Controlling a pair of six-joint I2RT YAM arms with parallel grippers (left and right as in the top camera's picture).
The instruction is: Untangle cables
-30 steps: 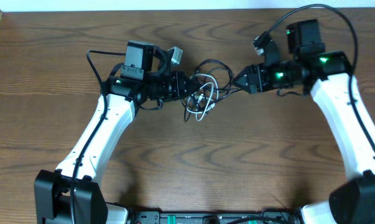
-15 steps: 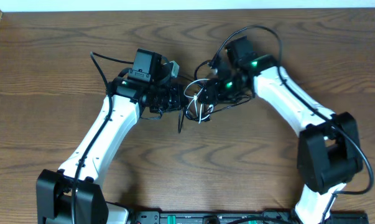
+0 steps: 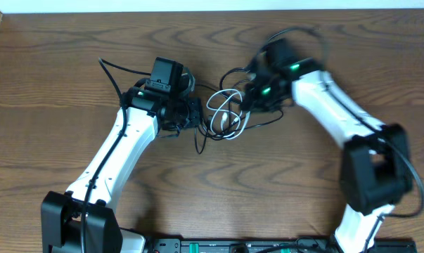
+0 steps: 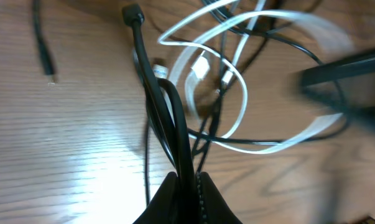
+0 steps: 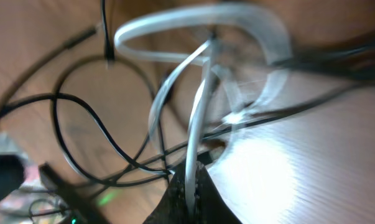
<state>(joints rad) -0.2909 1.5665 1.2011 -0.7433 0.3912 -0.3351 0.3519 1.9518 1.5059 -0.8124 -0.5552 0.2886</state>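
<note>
Black-and-white tangle: white cable (image 4: 244, 102) loops interlaced with black cable (image 4: 151, 74).

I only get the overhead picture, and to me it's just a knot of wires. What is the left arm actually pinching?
Observer: The left wrist camera shows the left jaws shut on the black cable, with two strands side by side.
Operator: And the right arm?
Observer: Its wrist camera shows the right jaws shut on a single strand of the white cable.
Operator: Any loose ends nearby?
Observer: In the left wrist view, one held black strand appears to end in a small black plug.
</note>
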